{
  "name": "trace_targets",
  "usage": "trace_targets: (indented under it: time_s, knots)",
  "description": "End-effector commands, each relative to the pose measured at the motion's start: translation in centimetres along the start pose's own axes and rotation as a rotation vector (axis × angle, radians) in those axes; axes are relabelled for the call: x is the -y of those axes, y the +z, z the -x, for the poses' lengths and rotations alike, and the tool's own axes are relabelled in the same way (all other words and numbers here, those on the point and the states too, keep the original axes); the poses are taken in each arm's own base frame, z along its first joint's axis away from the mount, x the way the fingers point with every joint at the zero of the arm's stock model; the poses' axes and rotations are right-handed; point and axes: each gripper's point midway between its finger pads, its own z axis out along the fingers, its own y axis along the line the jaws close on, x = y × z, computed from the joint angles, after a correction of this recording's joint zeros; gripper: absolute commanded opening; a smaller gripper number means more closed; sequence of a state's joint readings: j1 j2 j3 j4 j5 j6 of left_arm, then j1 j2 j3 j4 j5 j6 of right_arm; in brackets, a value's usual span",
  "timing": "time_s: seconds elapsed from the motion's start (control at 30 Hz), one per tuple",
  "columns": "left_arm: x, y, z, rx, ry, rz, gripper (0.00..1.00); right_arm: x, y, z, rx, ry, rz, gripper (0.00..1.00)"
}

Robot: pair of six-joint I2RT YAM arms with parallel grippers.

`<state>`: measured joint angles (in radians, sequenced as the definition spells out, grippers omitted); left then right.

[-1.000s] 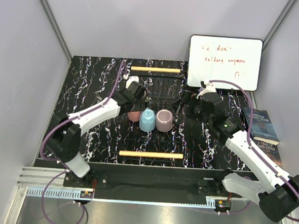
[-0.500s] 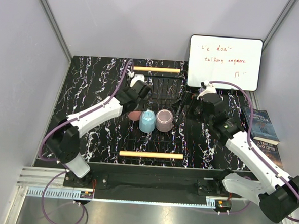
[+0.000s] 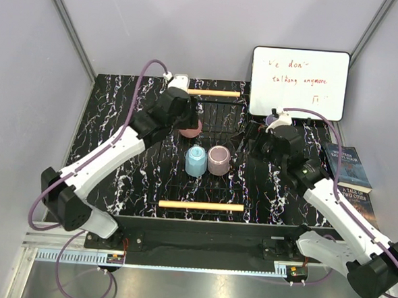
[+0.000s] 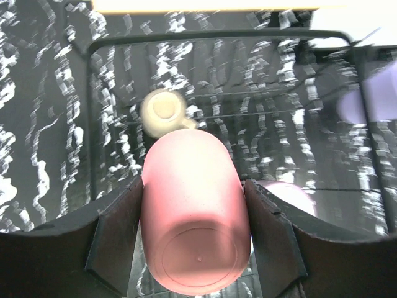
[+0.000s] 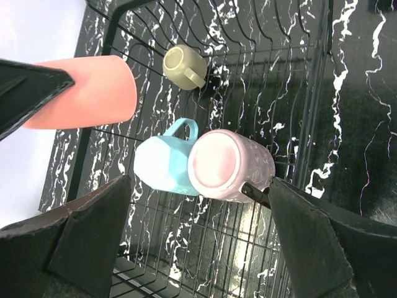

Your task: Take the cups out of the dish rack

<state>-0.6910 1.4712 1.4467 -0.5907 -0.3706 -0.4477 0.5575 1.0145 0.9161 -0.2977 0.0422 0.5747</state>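
With the left gripper clamped on the coral pink cup above the dish rack and the right gripper gaping empty, a slipping hold could have dropped it onto the olive-grey mug.

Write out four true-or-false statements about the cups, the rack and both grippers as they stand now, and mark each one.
1. The left gripper is shut on the coral cup. True.
2. The light blue cup and the mauve cup sit side by side in the dish rack, bottoms up. True.
3. The right gripper holds the light blue cup. False: its jaws are wide open and empty, above the rack.
4. The olive mug stands on the table outside the rack. False: it sits inside the rack, bottom up.
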Motion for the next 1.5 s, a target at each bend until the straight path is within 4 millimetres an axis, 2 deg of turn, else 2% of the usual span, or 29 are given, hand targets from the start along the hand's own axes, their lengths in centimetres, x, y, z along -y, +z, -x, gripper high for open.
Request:
trace_targets:
  time_s: [0.0, 0.07, 0.13, 0.17, 0.2, 0.23, 0.27, 0.3, 0.33, 0.37, 0.4, 0.43, 0.47, 0.5, 0.53, 0.57, 0.63, 0.77, 0.83, 1.1, 1.47]
  knots:
    - [2.9, -3.2, 3.6, 0.145, -0.074, -0.246, 0.00, -1.5, -1.5, 2.1, 0.077, -0.026, 0.046, 1.00]
    - [3.8, -3.7, 3.7, 0.157, -0.100, -0.347, 0.00, -1.4, -1.7, 2.2, 0.090, -0.024, 0.047, 1.00]
    - [3.6, -4.5, 4.7, 0.186, -0.146, -0.401, 0.00, -1.5, -2.1, 2.4, 0.105, -0.024, 0.057, 1.00]
    - [4.7, -5.1, 5.1, 0.201, -0.155, -0.496, 0.00, -1.6, -2.3, 2.5, 0.109, -0.024, 0.064, 1.00]
    - [4.1, -4.6, 4.7, 0.193, -0.177, -0.514, 0.00, -1.8, -2.6, 2.7, 0.120, -0.023, 0.076, 1.00]
    - [4.9, -5.5, 4.4, 0.175, -0.206, -0.603, 0.00, -1.9, -2.7, 2.8, 0.125, -0.023, 0.084, 0.99]
    - [5.3, -6.1, 5.5, 0.222, -0.223, -0.659, 0.00, -2.1, -2.9, 2.7, 0.125, -0.020, 0.097, 1.00]
    - [4.7, -5.6, 4.8, 0.202, -0.275, -0.678, 0.00, -2.3, -3.2, 2.9, 0.138, -0.018, 0.110, 1.00]
    - [5.2, -6.2, 4.5, 0.186, -0.283, -0.750, 0.00, -2.4, -3.4, 3.0, 0.142, -0.015, 0.119, 1.00]
    - [5.6, -6.8, 5.5, 0.233, -0.294, -0.809, 0.00, -2.7, -3.6, 3.0, 0.144, -0.014, 0.137, 1.00]
    - [5.3, -6.8, 5.6, 0.224, -0.346, -0.840, 0.00, -2.9, -3.9, 3.0, 0.152, -0.015, 0.154, 1.00]
    - [5.2, -6.5, 4.8, 0.205, -0.368, -0.864, 0.00, -3.1, -3.9, 3.0, 0.151, -0.012, 0.164, 1.00]
    - [5.8, -7.5, 5.3, 0.234, -0.357, -0.948, 0.00, -3.2, -4.0, 3.0, 0.153, -0.011, 0.173, 1.00]
    - [5.7, -7.7, 5.5, 0.221, -0.408, -0.984, 0.00, -3.8, -4.2, 2.8, 0.144, -0.010, 0.209, 1.00]
    - [5.9, -7.9, 4.6, 0.194, -0.417, -1.027, 0.00, -4.3, -4.4, 2.6, 0.132, -0.008, 0.238, 1.00]
    - [6.2, -8.4, 5.2, 0.236, -0.413, -1.082, 0.00, -4.7, -4.5, 2.5, 0.130, -0.007, 0.258, 1.00]
    - [6.6, -9.0, 4.7, 0.201, -0.455, -1.152, 0.00, -5.9, -4.8, 2.2, 0.118, -0.005, 0.330, 1.00]
    - [7.2, -10.7, 5.1, 0.227, -0.475, -1.284, 0.00, -7.7, -5.3, 2.1, 0.113, 0.006, 0.443, 0.98]
    - [7.4, -10.6, 4.7, 0.197, -0.492, -1.306, 0.00, -8.9, -5.9, 2.8, 0.140, 0.011, 0.503, 0.97]
    - [7.3, -10.7, 3.4, 0.158, -0.504, -1.336, 0.00, -10.9, -6.6, 4.1, 0.187, 0.014, 0.606, 0.96]
    - [8.2, -10.8, 2.3, 0.116, -0.504, -1.365, 0.00, -13.2, -4.0, 3.7, 0.110, 0.044, 0.711, 0.88]
